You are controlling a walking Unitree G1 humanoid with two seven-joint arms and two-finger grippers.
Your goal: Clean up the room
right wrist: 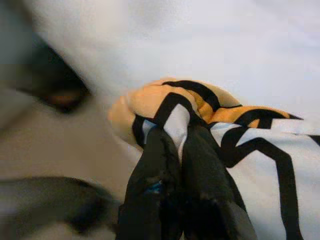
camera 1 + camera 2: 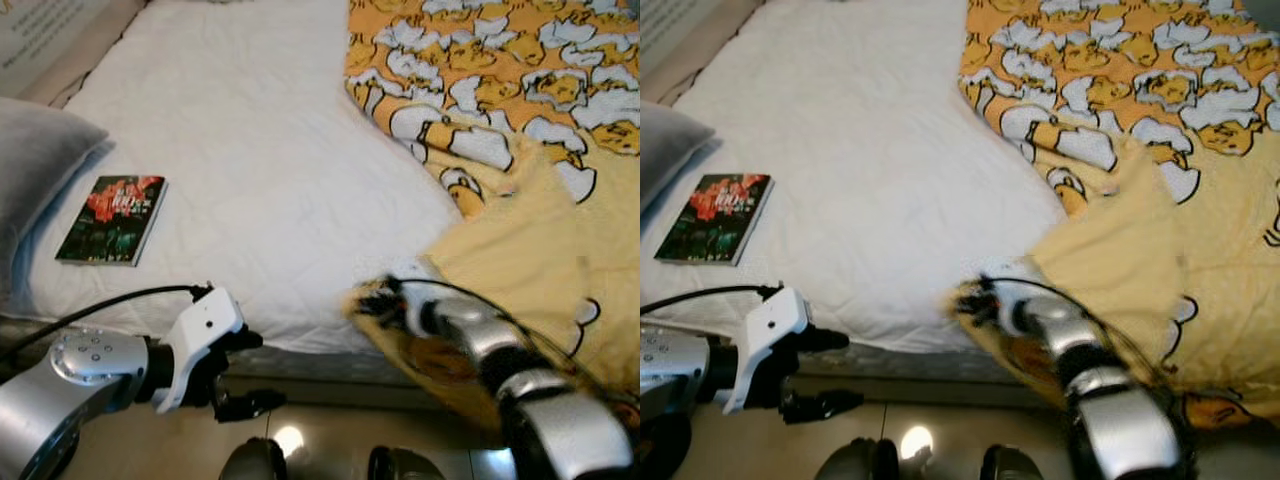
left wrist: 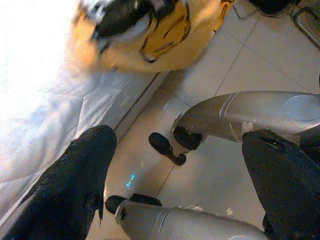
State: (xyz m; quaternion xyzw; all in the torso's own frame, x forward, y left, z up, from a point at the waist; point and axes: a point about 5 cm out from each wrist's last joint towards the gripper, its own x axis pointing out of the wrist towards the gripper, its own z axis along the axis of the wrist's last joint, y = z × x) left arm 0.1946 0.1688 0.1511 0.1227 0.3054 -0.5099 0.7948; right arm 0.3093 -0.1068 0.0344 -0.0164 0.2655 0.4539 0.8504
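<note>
While my right hand (image 1: 177, 145) is clenched on a corner of the yellow duck-print blanket (image 2: 520, 130) at the bed's (image 2: 250, 150) near edge, lower centre of the head view, I judge the step in hand is straightening the bedding. Next I'd need to draw that corner down along the bed's near edge to spread the blanket over the right half. My left hand (image 2: 235, 375) hangs released, lower left, over the floor. A book (image 2: 112, 218) lies at left beside the pillow (image 2: 35, 160). No containers visible.
</note>
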